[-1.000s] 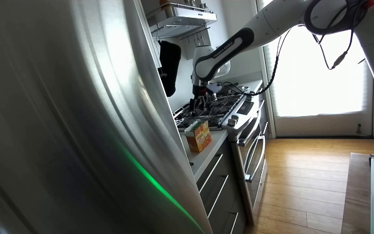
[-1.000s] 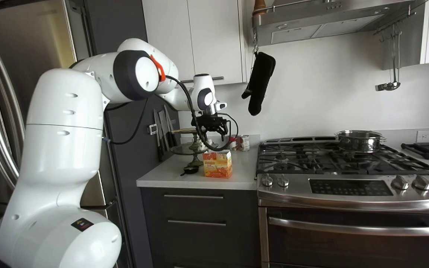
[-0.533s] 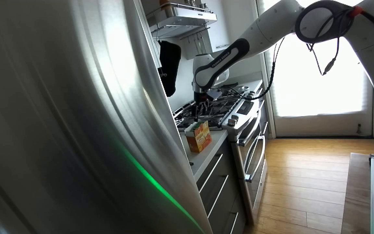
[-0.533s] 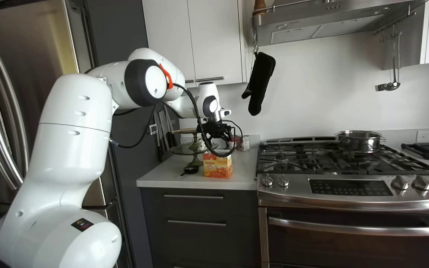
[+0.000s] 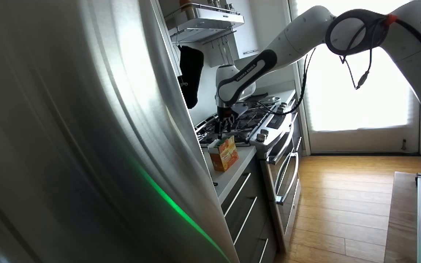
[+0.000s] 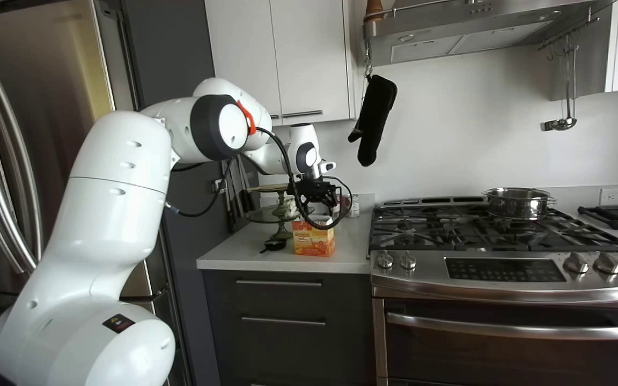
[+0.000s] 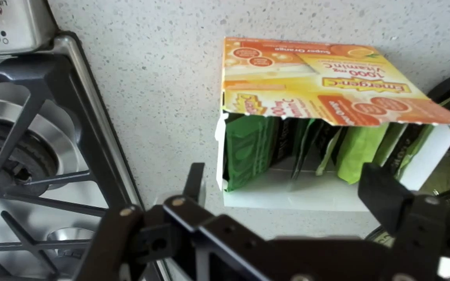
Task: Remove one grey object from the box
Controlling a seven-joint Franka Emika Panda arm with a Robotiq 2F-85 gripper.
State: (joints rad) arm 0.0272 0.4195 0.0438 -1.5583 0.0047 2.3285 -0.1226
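The fingers (image 7: 383, 197) stand wide apart and grip nothing; lower down, the box (image 7: 318, 84) sits upright and open on the worktop (image 7: 162, 117), just beside the stove (image 6: 507, 289). In both exterior views the fingers hang near its top, though whether the tips are over the opening or a little behind it I cannot tell.

The coming move turns on the line-up. In the wrist view the opening's long axis runs much the same way as the line from one finger to the other, and the packets are filed across it, edges up: a green packet (image 7: 248, 150) at the stove end, dark packets (image 7: 281, 142) next to it, a lime packet (image 7: 359, 152) further along. A pinch would therefore likely meet flat faces without any turn (no packet looks plainly grey, so I take a dark one as the likeliest target). Spread this far, the fingers would probably straddle several at once; narrowing them over the chosen packet, then going straight down, seems to be what the reach calls for.
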